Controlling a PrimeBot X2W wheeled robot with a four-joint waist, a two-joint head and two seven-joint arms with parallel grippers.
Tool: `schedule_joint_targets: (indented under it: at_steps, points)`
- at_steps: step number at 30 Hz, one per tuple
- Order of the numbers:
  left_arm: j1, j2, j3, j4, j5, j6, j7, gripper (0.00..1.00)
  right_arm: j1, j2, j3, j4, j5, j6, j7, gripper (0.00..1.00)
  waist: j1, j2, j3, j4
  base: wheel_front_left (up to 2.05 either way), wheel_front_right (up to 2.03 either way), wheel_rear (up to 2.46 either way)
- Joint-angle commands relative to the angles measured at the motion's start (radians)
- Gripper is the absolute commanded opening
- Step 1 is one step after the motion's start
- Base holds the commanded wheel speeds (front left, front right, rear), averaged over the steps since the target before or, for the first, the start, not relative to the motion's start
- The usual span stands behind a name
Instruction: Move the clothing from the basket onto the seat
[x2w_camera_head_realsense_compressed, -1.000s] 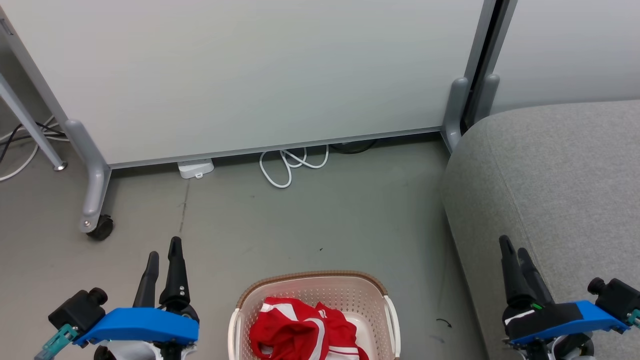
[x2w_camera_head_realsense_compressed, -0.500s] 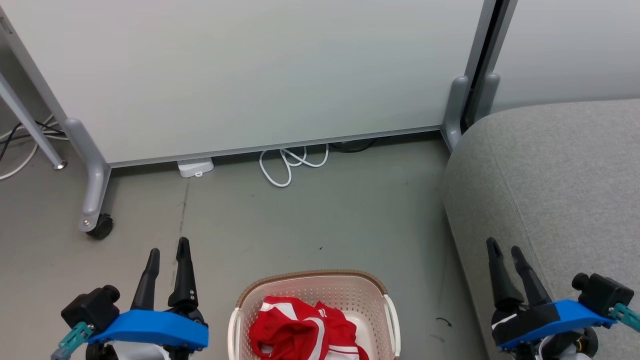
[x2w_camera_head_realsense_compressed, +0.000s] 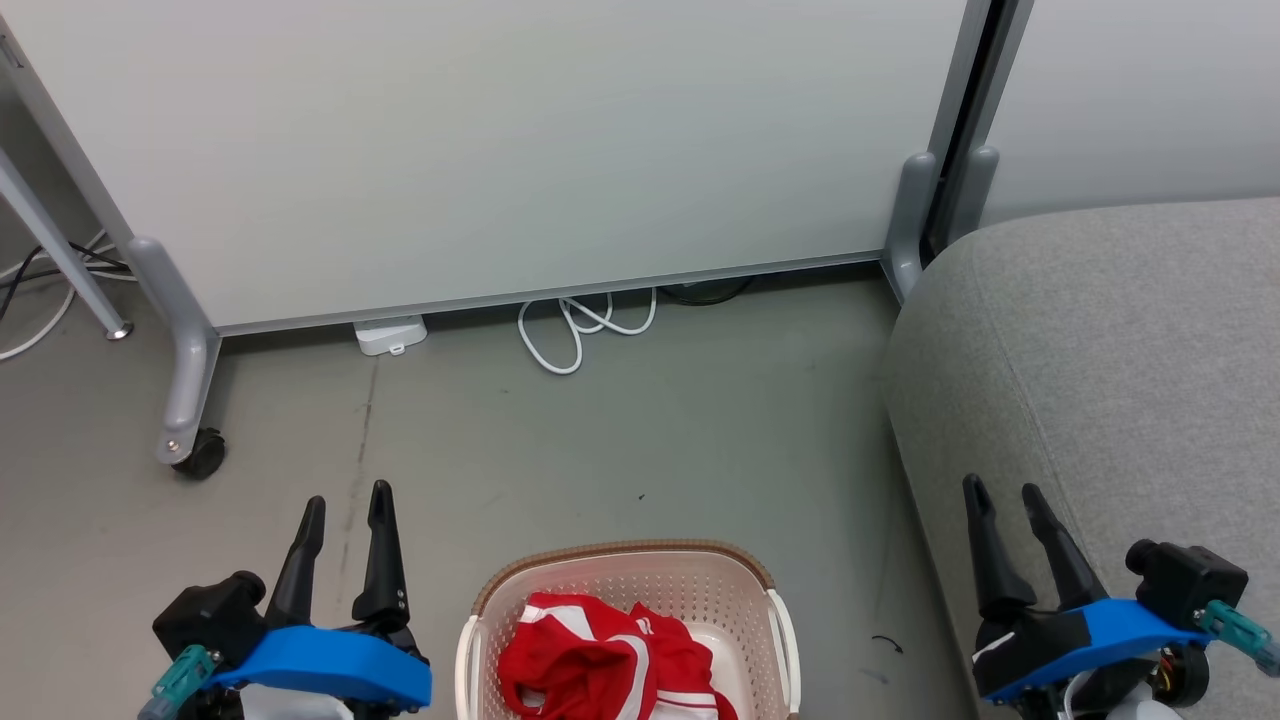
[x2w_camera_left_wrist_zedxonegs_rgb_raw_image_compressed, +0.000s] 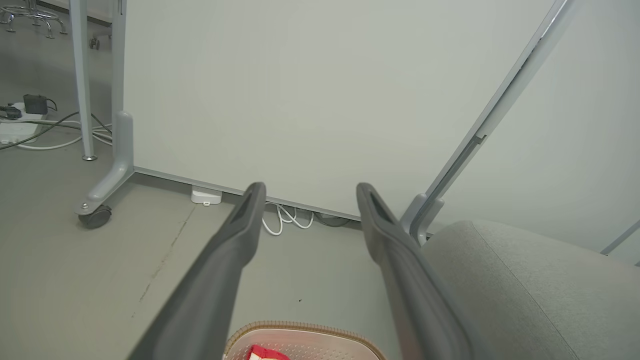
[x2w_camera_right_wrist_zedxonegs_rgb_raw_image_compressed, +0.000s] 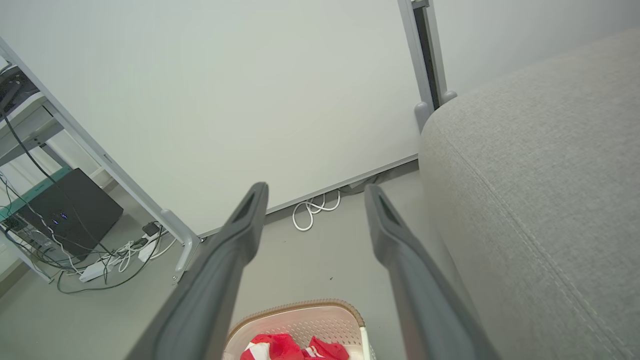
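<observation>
Red clothing (x2w_camera_head_realsense_compressed: 600, 660) with white stripes lies bunched in the cream basket (x2w_camera_head_realsense_compressed: 480, 620) with a brown rim, on the floor at the bottom centre of the head view. The grey seat (x2w_camera_head_realsense_compressed: 1100, 340) fills the right side. My left gripper (x2w_camera_head_realsense_compressed: 347, 495) hangs open to the left of the basket, nothing between its fingers. My right gripper (x2w_camera_head_realsense_compressed: 1003, 488) is open over the seat's rounded left edge, right of the basket. The left wrist view shows the basket rim (x2w_camera_left_wrist_zedxonegs_rgb_raw_image_compressed: 300, 327) and seat (x2w_camera_left_wrist_zedxonegs_rgb_raw_image_compressed: 525, 280); the right wrist view shows the clothing (x2w_camera_right_wrist_zedxonegs_rgb_raw_image_compressed: 280, 346), basket (x2w_camera_right_wrist_zedxonegs_rgb_raw_image_compressed: 320, 312) and seat (x2w_camera_right_wrist_zedxonegs_rgb_raw_image_compressed: 540, 175).
A pale partition panel (x2w_camera_head_realsense_compressed: 500, 150) on grey wheeled feet (x2w_camera_head_realsense_compressed: 190, 440) stands behind the basket. A white cable coil (x2w_camera_head_realsense_compressed: 580, 330) and small white box (x2w_camera_head_realsense_compressed: 390, 335) lie at its base. More cables and a dark box (x2w_camera_right_wrist_zedxonegs_rgb_raw_image_compressed: 70, 215) sit off to the left.
Both grippers have kept their fingers wide open. The left one has shifted right and slightly down in the head view, the right one has shifted left towards the basket.
</observation>
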Motion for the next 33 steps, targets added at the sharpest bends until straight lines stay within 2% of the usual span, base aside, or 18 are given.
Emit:
schedule_joint_targets:
  at_steps: [1,12,33]
  points:
    - [-0.004,0.007,-0.003,-0.003,0.030,0.002,-0.010,1.00,-0.016,-0.007,0.003,-0.004,-0.033,0.002,-0.010,1.00,0.0000,0.0000,0.000,0.000,0.00,0.00,0.00]
    - [-0.006,0.001,-0.013,0.021,0.106,-0.010,-0.036,1.00,-0.009,-0.008,0.006,0.010,-0.124,0.002,-0.021,1.00,0.0000,0.0000,-0.001,0.000,0.00,0.00,0.00]
    - [0.005,-0.010,-0.002,0.047,0.230,-0.004,-0.079,1.00,-0.007,-0.009,0.010,0.015,-0.308,0.003,-0.050,1.00,0.0000,0.0000,0.000,-0.002,0.00,0.00,0.00]
